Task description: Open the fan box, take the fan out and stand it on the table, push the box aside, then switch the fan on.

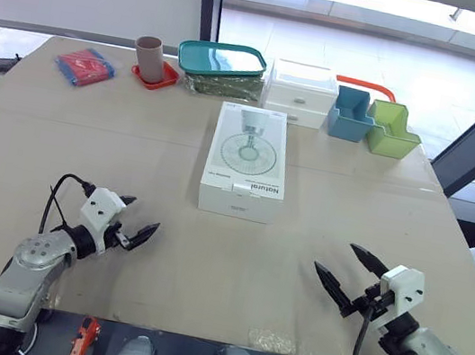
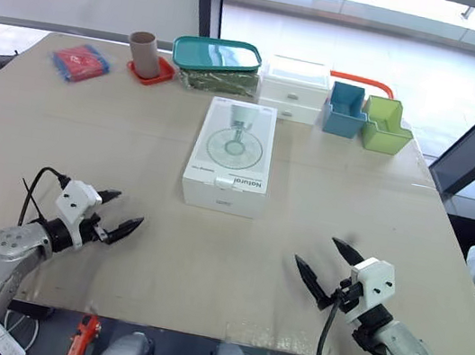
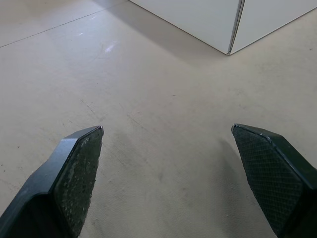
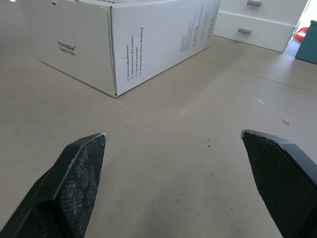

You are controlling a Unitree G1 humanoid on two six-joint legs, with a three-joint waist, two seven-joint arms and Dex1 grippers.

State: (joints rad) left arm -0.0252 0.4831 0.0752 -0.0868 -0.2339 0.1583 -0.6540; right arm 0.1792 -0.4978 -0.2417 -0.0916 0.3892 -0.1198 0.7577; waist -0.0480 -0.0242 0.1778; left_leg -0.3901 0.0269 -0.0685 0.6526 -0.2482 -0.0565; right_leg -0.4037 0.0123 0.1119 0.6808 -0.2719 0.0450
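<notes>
left pincer (image 1: 142,214): spread. the two black fingers (image 3: 79,178) stand wide apart with nothing between them. it sits low over the bare counter (image 1: 88,143), near the front edge on my left side. whether the tips touch the surface cannot be told.

right pincer (image 1: 336,256): spread and empty. its fingers (image 4: 81,183) are wide apart, low over the counter near the front edge on my right side.

fan box (image 1: 247,163): white, lying flat near the middle of the counter. it is beyond both pincers, roughly between them, and well apart from each. the lid is closed. the top face carries a fan picture and the word "natural", and a short end faces me. my right wrist view shows a near corner of the box, with "portable desk fan" printed on the end face and small print down the long side. my left wrist view shows another corner of the box past the open fingers.

a row of things runs along the far edge of the counter, from my left to my right:
- red packet (image 1: 85,66)
- brown cup (image 1: 148,58) standing on a red saucer (image 1: 164,81)
- teal-lidded container (image 1: 223,59)
- white drawer unit (image 1: 301,92), just behind the fan box
- blue bin (image 1: 350,114), beside the green bin (image 1: 389,130)
</notes>
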